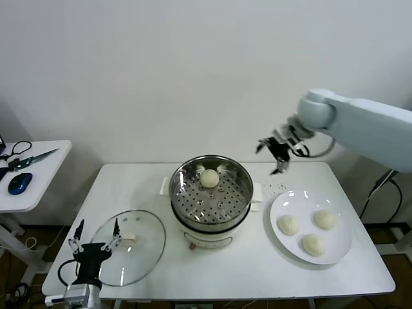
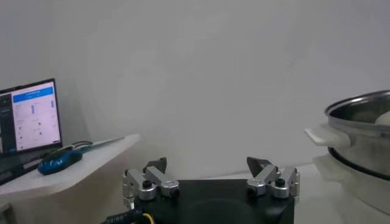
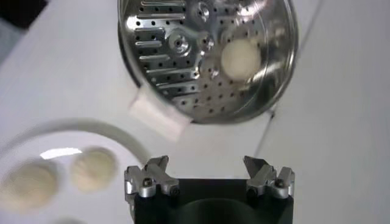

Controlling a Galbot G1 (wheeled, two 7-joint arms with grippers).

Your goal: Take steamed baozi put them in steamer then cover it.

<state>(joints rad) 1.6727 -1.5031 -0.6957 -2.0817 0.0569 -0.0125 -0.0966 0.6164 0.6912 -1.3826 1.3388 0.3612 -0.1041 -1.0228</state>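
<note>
The steamer [image 1: 206,203] stands open at the table's middle with one baozi [image 1: 209,178] on its perforated tray near the back; the right wrist view shows the same steamer [image 3: 177,67] and baozi [image 3: 241,58]. Three more baozi [image 1: 288,224] [image 1: 326,219] [image 1: 313,244] lie on a white plate [image 1: 293,201] to the right. The glass cover [image 1: 138,257] lies flat at the front left. My right gripper [image 1: 278,154] hangs open and empty in the air behind the plate, right of the steamer. My left gripper [image 1: 96,233] is open and empty at the cover's near-left edge.
A small side table [image 1: 45,168] to the left holds scissors [image 1: 32,158] and a blue mouse [image 1: 19,183]; the left wrist view shows a lit screen [image 2: 30,115] there. The wall is close behind the table. The steamer's side handle [image 2: 326,135] juts toward my left gripper's side.
</note>
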